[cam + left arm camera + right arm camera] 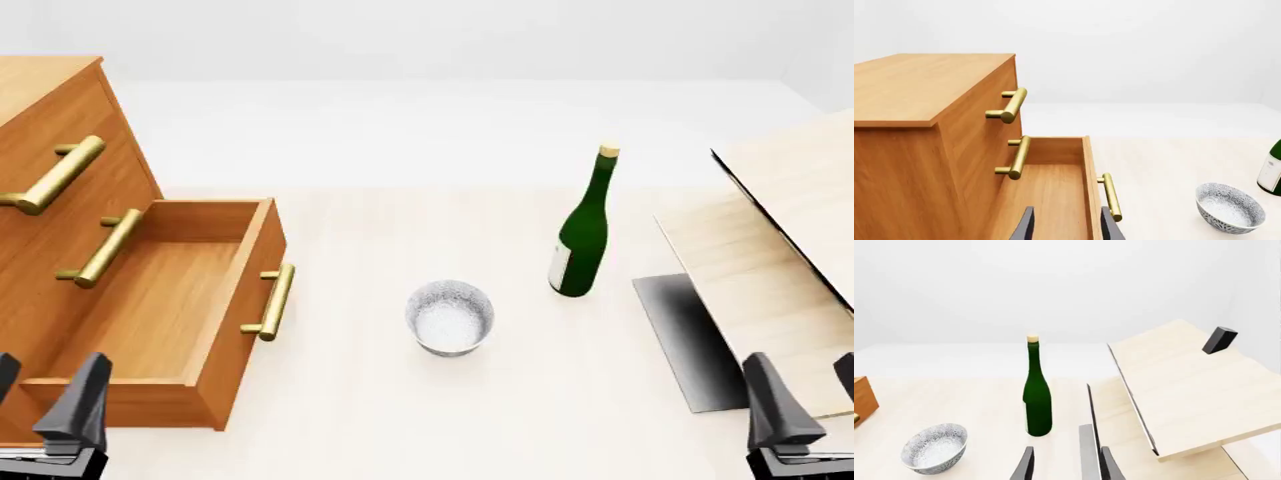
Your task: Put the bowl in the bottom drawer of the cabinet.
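The speckled white-grey bowl [450, 315] stands upright on the table between the arms, also seen as the bowl [1229, 207] and the bowl [934, 447]. The orange-brown cabinet [40, 130] is at the left. Its bottom drawer [160, 300] is pulled out and holds nothing, its brass handle [274, 300] facing the bowl. My left gripper [43, 400] is open near the drawer's front corner; in the left wrist view the left gripper [1067, 227] looks over the drawer [1047, 190]. My right gripper [810, 395] is open at the lower right, well apart from the bowl.
A green bottle [583, 230] with a cork stands upright just behind and right of the bowl. Pale light-wood boards [787, 230] lean at the right over a dark grey patch [687, 340]. A small dark block [1219, 339] sits on the top board. Two upper handles [60, 172] stick out.
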Controlling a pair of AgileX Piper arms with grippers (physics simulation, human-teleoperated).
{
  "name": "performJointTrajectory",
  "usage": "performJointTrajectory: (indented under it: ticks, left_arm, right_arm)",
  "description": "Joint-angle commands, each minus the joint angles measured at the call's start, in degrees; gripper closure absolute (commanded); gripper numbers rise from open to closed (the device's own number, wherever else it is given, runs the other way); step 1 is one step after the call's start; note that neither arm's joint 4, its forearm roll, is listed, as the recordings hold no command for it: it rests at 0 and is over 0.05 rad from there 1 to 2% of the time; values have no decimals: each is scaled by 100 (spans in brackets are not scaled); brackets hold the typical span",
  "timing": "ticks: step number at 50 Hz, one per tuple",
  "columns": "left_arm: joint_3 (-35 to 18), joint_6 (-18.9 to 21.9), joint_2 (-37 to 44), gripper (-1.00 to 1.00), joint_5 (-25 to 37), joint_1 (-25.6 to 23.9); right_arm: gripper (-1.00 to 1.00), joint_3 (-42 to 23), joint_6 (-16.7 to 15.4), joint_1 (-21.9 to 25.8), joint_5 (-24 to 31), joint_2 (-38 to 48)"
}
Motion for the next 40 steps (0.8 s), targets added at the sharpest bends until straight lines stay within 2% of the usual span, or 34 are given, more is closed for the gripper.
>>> performJointTrajectory:
  ticks: [1,10,12,13,15,17,22,25,33,40]
  left_arm:
    - [-19,19,25,-100,-7,-8]
    - [-18,29,20,-100,-1,-26]
    - [-39,40,-7,-100,-48,-237]
    - [-88,285,-10,-100,-140,-835]
    - [6,455,-11,-100,-224,-1124]
    - [6,516,-11,-100,-241,-1256]
    - [6,291,-11,-100,-388,-1363]
    - [6,307,-11,-100,-388,-1737]
    - [6,306,-11,-100,-450,-2288]
    - [-169,260,-11,-100,-249,-2452]
  right_arm:
    - [-100,-14,14,-28,3,12]
    - [-100,-14,14,-29,3,12]
    - [-100,-14,14,-29,2,13]
    - [-100,-14,14,-29,0,15]
    - [-100,-14,14,-29,0,16]
    - [-100,-14,14,-30,-1,16]
    - [-100,-13,15,-30,0,15]
    - [-100,-14,14,-31,1,15]
    - [-100,-15,14,-31,5,14]
    - [-100,-15,14,-31,5,14]
